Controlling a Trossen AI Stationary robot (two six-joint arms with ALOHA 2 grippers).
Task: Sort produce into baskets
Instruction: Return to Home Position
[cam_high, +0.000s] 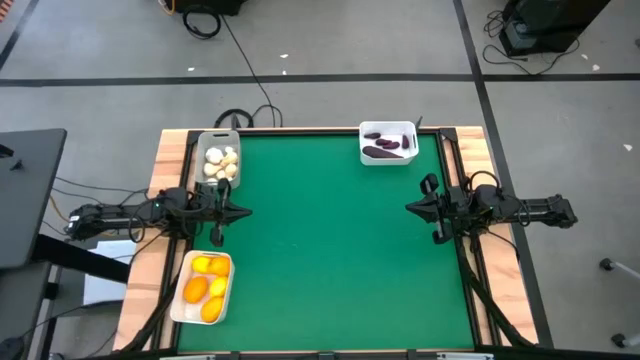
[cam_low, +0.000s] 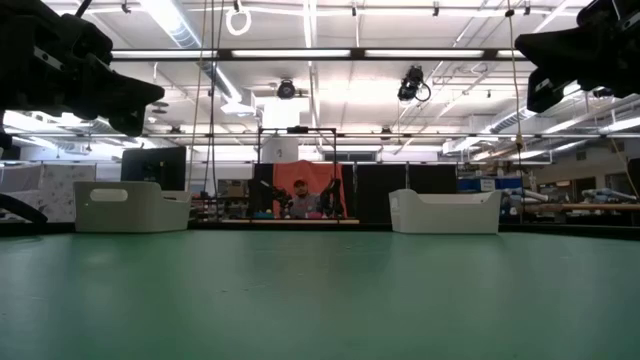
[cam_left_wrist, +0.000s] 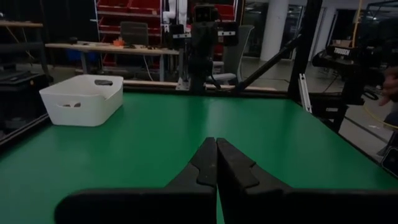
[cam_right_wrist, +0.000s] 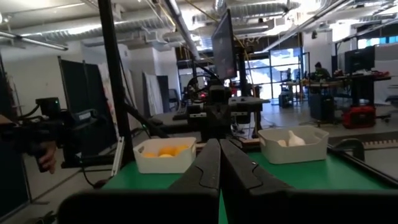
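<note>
Three baskets stand on the green table (cam_high: 330, 250). The greyish basket (cam_high: 219, 160) at the far left holds off-white bulbs (cam_right_wrist: 292, 138). A white basket (cam_high: 388, 143) at the far right holds dark purple pieces (cam_high: 385, 148). Another white basket (cam_high: 203, 287) at the near left holds orange and yellow fruits (cam_right_wrist: 163, 150). My left gripper (cam_high: 243, 211) hangs level over the table's left side, between the two left baskets, shut with nothing in it (cam_left_wrist: 216, 149). My right gripper (cam_high: 410, 207) hangs over the right side, shut and holding nothing (cam_right_wrist: 219, 152).
Wooden strips (cam_high: 165, 160) border the table on the left and right. Cables (cam_high: 240, 118) lie past the far edge. The middle of the green surface lies between the two grippers. A person (cam_low: 300, 198) sits far off in the room behind.
</note>
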